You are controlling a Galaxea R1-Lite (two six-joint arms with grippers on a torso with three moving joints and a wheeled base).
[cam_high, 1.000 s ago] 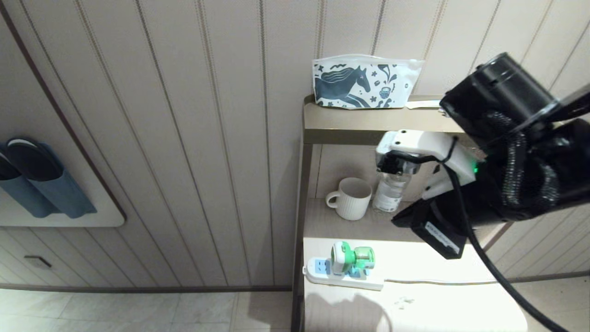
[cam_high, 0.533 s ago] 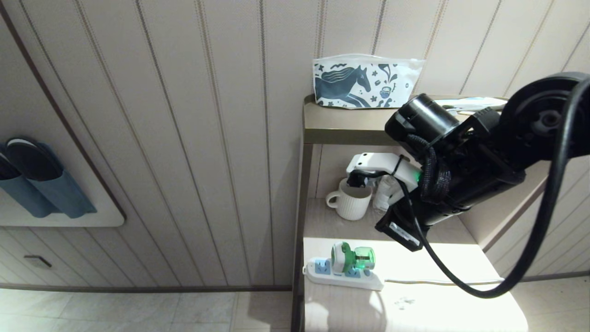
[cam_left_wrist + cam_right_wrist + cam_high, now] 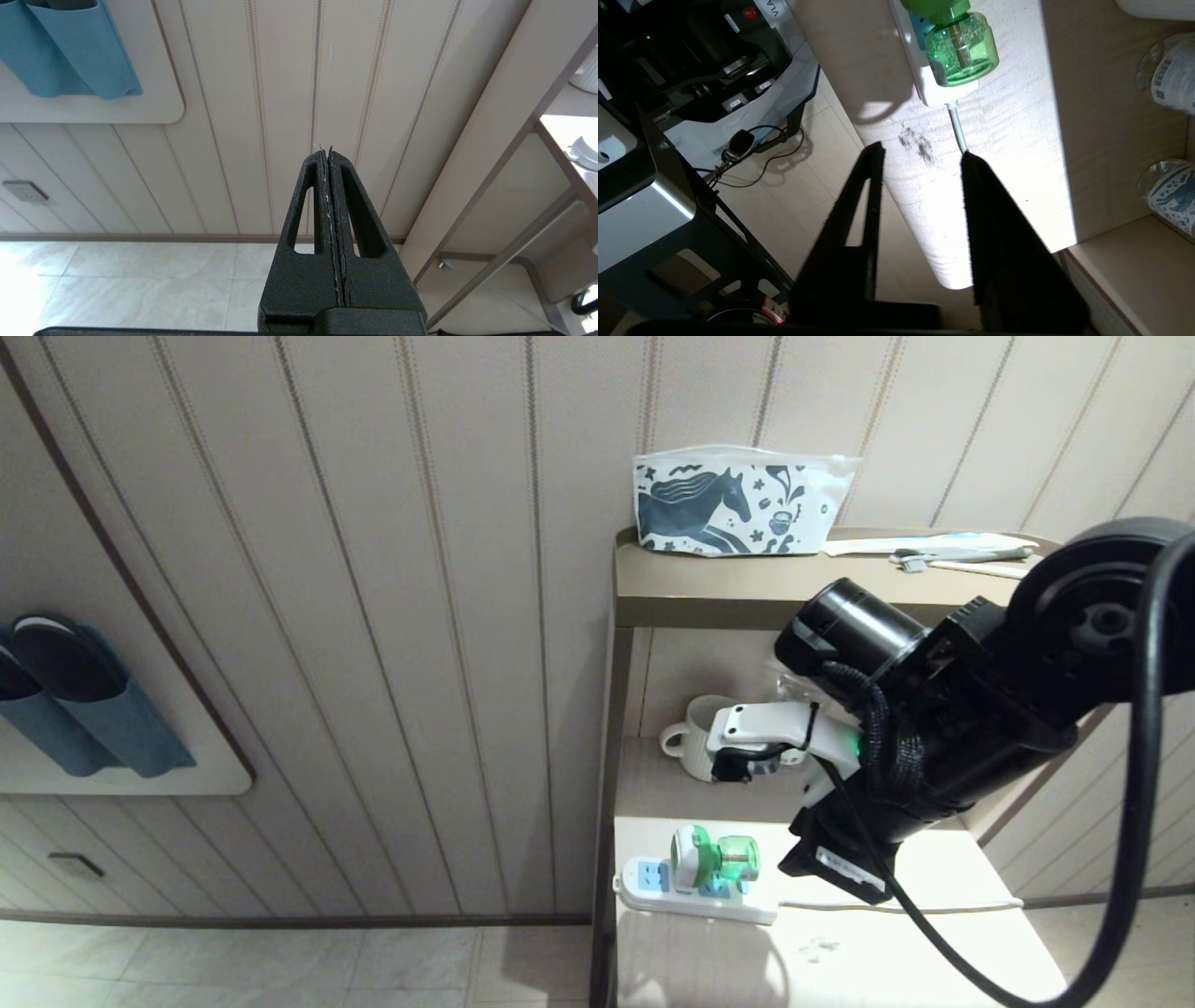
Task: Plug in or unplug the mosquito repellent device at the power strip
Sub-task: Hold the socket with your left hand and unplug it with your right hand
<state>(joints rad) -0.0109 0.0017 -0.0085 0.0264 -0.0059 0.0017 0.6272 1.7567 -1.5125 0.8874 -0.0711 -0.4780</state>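
Since the earlier frame the right tool (image 3: 920, 154) has dropped lower at right of centre and spread apart, empty, near the green-bottled white mosquito repellent device (image 3: 711, 859), still plugged into the white power strip (image 3: 695, 893) at lower centre.

The left tool (image 3: 329, 158) is pressed together.

Lower centre: power strip (image 3: 695, 893), white with light-blue socket faces, lying on a pale shelf surface (image 3: 934, 952); mosquito repellent device (image 3: 713, 860) seated in it, white head to the left, green bottle to the right; thin white cord running right. Centre right: right arm, black, with white wrist bracket, above and right of the strip. Behind it: ribbed white mug (image 3: 688, 744). Top shelf: horse-print pouch (image 3: 738, 504). Left edge: blue slippers (image 3: 70, 695) in a wall holder.
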